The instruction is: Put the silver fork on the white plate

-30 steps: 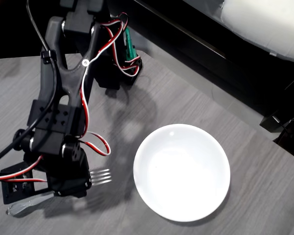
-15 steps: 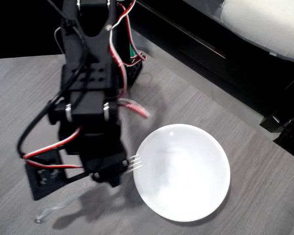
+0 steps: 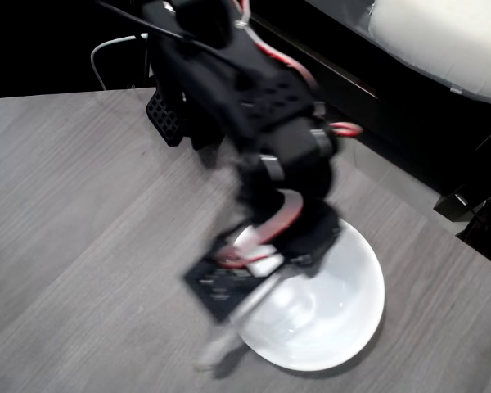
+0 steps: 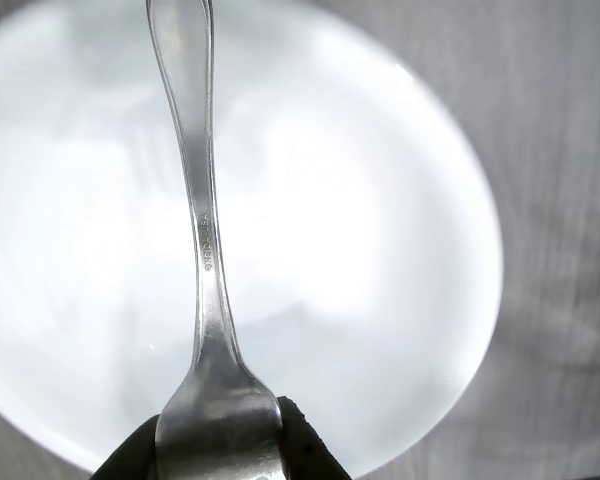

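Wrist view: my gripper [image 4: 220, 440] clamps the silver fork [image 4: 205, 250] above the white plate [image 4: 400, 300]; handle stamp unreadable

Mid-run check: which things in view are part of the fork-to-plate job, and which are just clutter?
Part of the job:
silver fork, held near its tines over the plate
white plate
gripper, shut on the fork

Not part of the job:
grey wood-grain table
white cushion-like object at the top right, off the table
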Motion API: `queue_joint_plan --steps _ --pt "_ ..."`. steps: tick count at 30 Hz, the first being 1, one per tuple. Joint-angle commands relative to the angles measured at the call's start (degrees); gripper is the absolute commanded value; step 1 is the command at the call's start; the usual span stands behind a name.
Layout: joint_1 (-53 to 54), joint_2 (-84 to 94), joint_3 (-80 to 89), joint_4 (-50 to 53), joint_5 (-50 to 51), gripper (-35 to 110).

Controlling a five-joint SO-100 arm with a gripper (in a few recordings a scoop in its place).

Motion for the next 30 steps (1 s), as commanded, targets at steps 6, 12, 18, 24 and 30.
queue_joint_plan --steps 6,12,18,24,30 --pt "-4.57 -13.36 -8.44 -2.02 2.90 0" --pt "-5.54 -19.60 -11.95 -2.11 3.60 22" --pt "-5.27 -18.54 -15.12 1.41 3.43 33" --pt "-2.72 -14.85 -16.26 4.39 2.90 33" --pt "0.97 -10.11 -16.26 6.77 1.76 33"
